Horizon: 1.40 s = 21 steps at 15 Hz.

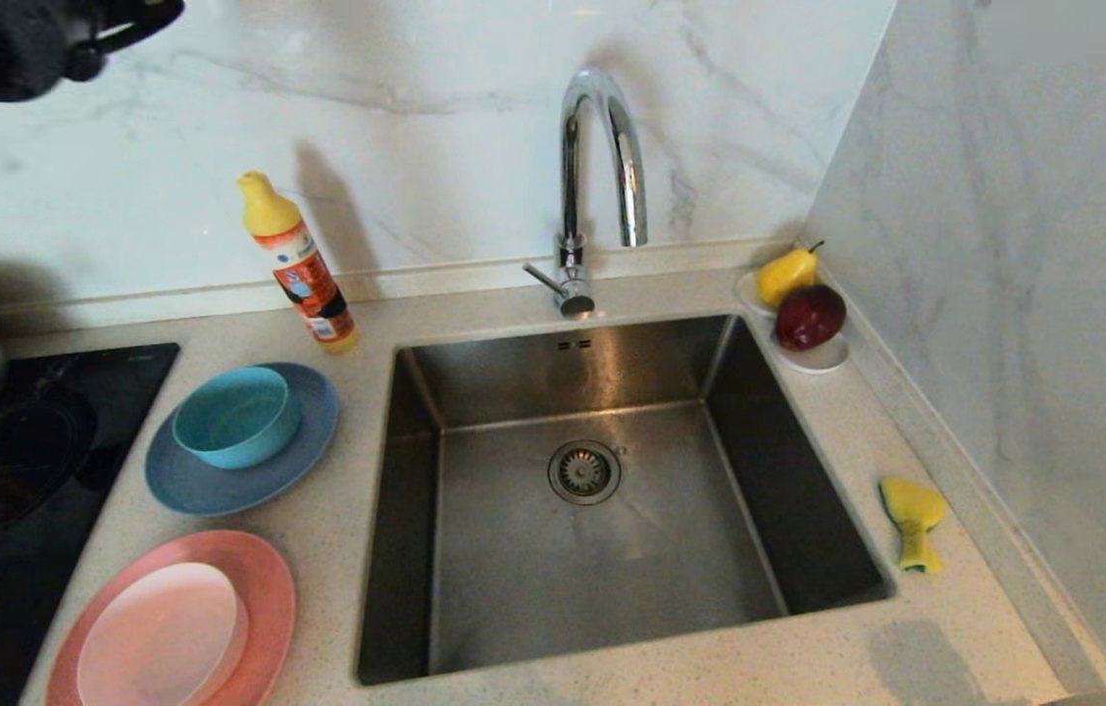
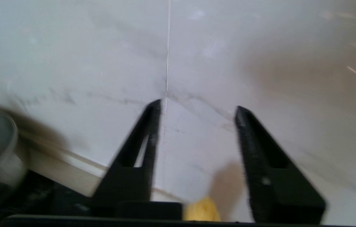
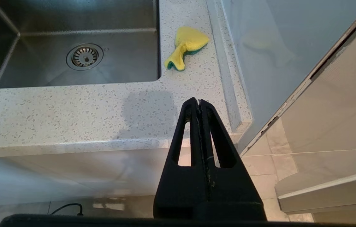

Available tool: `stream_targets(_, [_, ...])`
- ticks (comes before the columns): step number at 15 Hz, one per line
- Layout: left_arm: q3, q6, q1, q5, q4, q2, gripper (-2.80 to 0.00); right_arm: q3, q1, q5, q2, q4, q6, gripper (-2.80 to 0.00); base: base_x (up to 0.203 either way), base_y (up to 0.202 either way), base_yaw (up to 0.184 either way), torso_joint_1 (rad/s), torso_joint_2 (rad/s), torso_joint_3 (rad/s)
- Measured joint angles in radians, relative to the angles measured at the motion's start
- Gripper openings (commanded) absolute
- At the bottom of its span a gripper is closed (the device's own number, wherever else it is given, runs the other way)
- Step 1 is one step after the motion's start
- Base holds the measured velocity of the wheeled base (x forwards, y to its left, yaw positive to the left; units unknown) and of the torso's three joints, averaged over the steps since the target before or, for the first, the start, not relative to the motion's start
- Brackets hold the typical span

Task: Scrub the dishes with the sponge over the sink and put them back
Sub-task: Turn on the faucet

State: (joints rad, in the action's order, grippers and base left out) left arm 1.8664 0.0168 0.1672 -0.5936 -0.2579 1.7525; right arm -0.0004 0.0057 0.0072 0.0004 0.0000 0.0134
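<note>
No legible text; detergent bottle label carries print, too small to read.

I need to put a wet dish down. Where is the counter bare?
Bare: the front strip below the sink, and the patch between sink and sponge. Crowded: left of the sink, with blue plate, bowl, pink plates and bottle.

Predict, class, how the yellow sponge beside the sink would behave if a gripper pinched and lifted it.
The sponge looks soft: its waist is already pinched in, so it would probably squash further. It seems small and likely light. Lying flat on the counter, it should not roll, though a push could slide it.
</note>
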Motion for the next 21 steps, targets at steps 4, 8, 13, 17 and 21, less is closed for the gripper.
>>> stream_targets(4, [-0.126, -0.038, 0.006, 0.327, 0.321, -0.222, -2.80, 0.000, 0.000, 0.000, 0.000, 0.000, 0.000, -2.80, 0.000, 0.000, 0.000, 0.000, 0.00, 0.000])
stream_targets(8, [-0.198, -0.206, 0.071, 0.588, 0.489, -0.288, -2.80, 0.000, 0.000, 0.000, 0.000, 0.000, 0.000, -2.80, 0.000, 0.000, 0.000, 0.000, 0.00, 0.000])
stream_targets(13, [-0.178, -0.276, 0.097, 0.780, 0.452, -0.163, -2.80, 0.000, 0.000, 0.000, 0.000, 0.000, 0.000, -2.80, 0.000, 0.000, 0.000, 0.000, 0.00, 0.000])
stream_targets(17, [-0.139, -0.314, 0.127, 0.804, 0.255, 0.007, -2.80, 0.000, 0.000, 0.000, 0.000, 0.000, 0.000, -2.80, 0.000, 0.000, 0.000, 0.000, 0.00, 0.000])
stream_targets(21, [-0.036, -0.330, 0.170, 0.801, 0.128, 0.191, -2.80, 0.000, 0.000, 0.000, 0.000, 0.000, 0.000, -2.80, 0.000, 0.000, 0.000, 0.000, 0.00, 0.000])
